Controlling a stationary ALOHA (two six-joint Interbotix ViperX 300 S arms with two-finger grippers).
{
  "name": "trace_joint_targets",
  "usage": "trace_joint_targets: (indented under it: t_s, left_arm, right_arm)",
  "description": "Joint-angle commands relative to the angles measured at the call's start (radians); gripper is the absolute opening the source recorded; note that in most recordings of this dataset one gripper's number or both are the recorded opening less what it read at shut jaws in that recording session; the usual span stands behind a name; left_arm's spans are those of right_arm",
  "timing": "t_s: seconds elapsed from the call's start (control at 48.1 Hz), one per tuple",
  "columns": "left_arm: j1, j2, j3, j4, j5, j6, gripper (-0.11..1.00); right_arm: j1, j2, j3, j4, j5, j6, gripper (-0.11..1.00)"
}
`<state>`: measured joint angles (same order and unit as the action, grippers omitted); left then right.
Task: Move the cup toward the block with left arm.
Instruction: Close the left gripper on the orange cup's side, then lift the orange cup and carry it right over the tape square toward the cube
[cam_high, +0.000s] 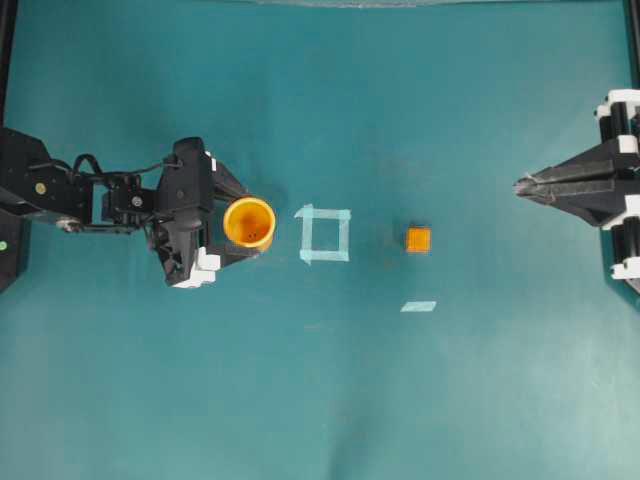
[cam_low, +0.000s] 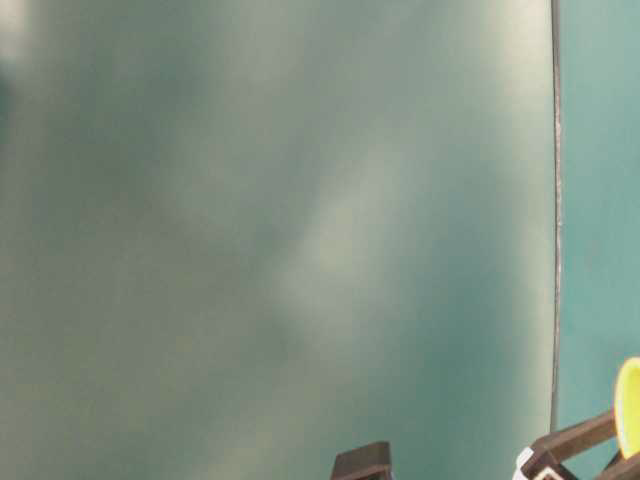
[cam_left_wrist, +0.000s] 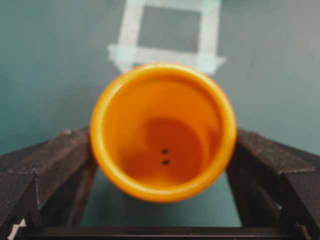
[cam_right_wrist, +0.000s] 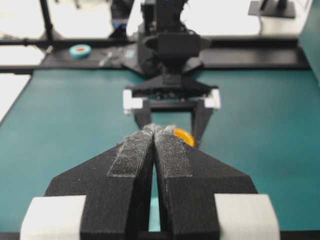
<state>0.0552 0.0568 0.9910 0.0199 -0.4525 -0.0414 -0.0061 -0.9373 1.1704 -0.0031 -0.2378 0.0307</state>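
Two black fingers (cam_left_wrist: 55, 165) of the left gripper (cam_high: 240, 222) stand spread wide on either side of the cup (cam_high: 249, 222), one along each flank; in the left wrist view the cup's rim sits close against both fingers, but whether they actually press on it cannot be told from the blur. The cup is a round yellow-orange plastic one standing upright on the teal table (cam_high: 420, 400), mouth up, with a darker orange bottom that carries two small dark dots. The left arm (cam_high: 90, 190) reaches in from the left edge of the overhead view, black and jointed, with cables looping over it and white pieces at the gripper body. Just beyond the cup, toward the middle of the table, lies a pale blue tape square outline (cam_high: 325, 234), near the cup but apart from it. Further on past the square sits the block (cam_high: 418, 239), a small orange cube, well apart from the cup, with the tape square between the two. A short strip of pale tape (cam_high: 418, 306) lies on the table near the block, toward the lower side of the overhead view. At the far right the right gripper (cam_high: 522, 186) points toward the middle with its two fingers pressed together and nothing between them, well clear of the block. The table-level view is mostly a blurred greenish surface, with only a sliver of the cup's yellow rim at its lower right corner.
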Motion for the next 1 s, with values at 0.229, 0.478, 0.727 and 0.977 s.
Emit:
trace_joint_targets:
  t_s: [0.229, 0.478, 0.727, 0.977]
  left_arm:
    - [-0.002, 0.011, -0.031, 0.003, -0.006, 0.003, 0.82]
    - [-0.014, 0.012, -0.035, 0.003, -0.006, 0.003, 0.68]
    - [-0.014, -0.012, -0.064, 0.003, -0.015, 0.005, 0.63]
    - [-0.015, -0.058, -0.133, 0.003, -0.011, 0.006, 0.63]
  right_arm:
    - [0.0, 0.003, -0.029, 0.002, 0.012, 0.002, 0.0]
    - [0.0, 0.003, -0.028, 0.002, 0.014, 0.002, 0.0]
    - [0.0, 0.003, -0.031, 0.002, 0.015, 0.002, 0.0]
    - [0.0, 0.002, -0.031, 0.0, 0.015, 0.005, 0.0]
